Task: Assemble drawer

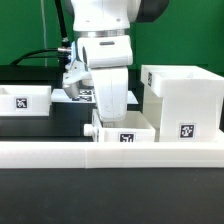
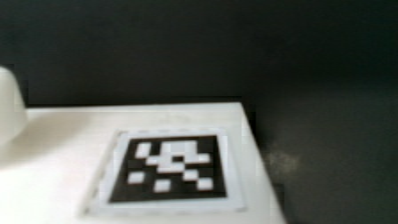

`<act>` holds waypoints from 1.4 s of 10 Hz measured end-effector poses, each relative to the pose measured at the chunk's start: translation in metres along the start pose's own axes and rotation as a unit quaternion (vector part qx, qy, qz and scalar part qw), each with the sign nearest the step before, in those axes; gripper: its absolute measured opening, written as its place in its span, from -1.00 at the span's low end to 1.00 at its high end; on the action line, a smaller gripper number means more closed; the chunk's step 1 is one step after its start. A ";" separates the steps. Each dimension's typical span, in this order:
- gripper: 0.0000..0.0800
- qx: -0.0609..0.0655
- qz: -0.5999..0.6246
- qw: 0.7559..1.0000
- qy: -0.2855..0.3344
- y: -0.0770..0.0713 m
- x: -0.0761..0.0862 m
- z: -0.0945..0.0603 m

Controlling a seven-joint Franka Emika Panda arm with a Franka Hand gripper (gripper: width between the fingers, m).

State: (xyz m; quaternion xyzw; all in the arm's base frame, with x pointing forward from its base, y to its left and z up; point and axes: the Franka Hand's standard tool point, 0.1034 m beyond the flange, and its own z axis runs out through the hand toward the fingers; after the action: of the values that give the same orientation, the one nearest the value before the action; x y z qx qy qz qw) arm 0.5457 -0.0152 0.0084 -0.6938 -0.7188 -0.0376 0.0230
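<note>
The large cube-shaped housing stands at the exterior view's right, open side up, with a tag on its front. One open-top tray lies at the left. The second tray sits in the middle by the front rail, its knob pointing left. My gripper hangs straight down over this middle tray, and its fingertips are hidden by the hand and the tray wall. The wrist view shows a blurred white surface with a tag very close, and much black table beside it. No fingers show there.
The long low white rail runs across the front. The marker board lies behind my arm on the black table. Black cables hang at the back left, before a green backdrop.
</note>
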 end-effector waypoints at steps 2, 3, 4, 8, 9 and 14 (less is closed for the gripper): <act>-0.90 0.000 0.000 1.000 0.000 -0.001 0.001 -0.001; -0.90 0.001 -0.003 1.000 0.000 -0.001 0.003 -0.001; -0.90 0.000 -0.006 1.000 -0.001 -0.001 0.005 -0.001; -0.90 -0.005 -0.008 1.000 -0.002 -0.001 0.005 -0.003; -0.90 -0.003 -0.008 1.000 -0.002 -0.002 0.005 -0.002; -0.90 0.010 -0.006 1.000 -0.002 -0.005 0.003 -0.002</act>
State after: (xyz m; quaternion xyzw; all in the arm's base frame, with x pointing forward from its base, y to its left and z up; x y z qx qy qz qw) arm 0.5410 -0.0129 0.0106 -0.6895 -0.7232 -0.0290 0.0277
